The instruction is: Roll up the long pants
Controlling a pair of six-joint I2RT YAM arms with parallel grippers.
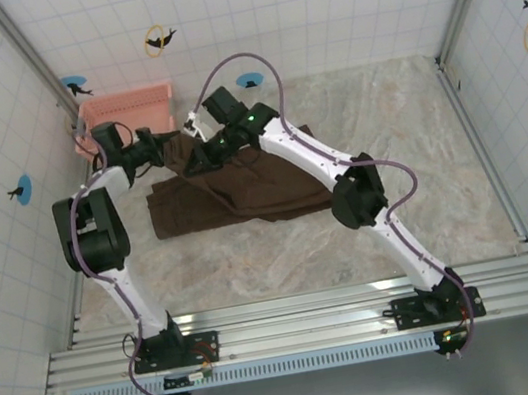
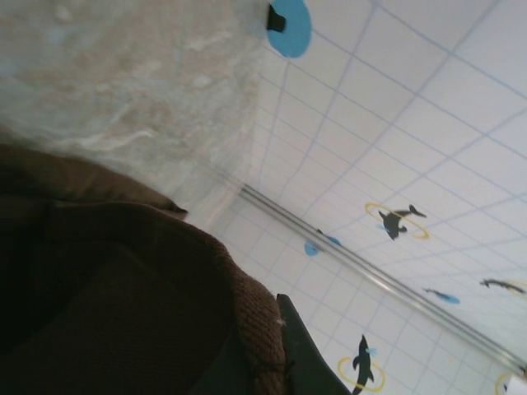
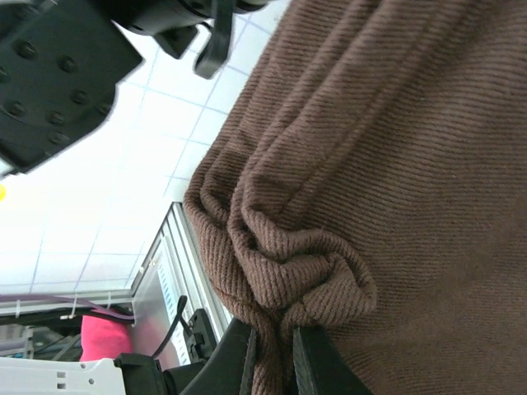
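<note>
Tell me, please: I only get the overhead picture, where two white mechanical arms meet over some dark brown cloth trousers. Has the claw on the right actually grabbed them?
Observer: Yes. Its wrist camera shows the right gripper shut on a bunched fold of the dark brown cloth trousers.
Visitor: And the other claw?
Observer: The left gripper is shut too. In its own camera the cloth bunches over its dark finger.
Visitor: What is the cloth like up close?
Observer: Finely ribbed, with a stitched seam running along it.
</note>
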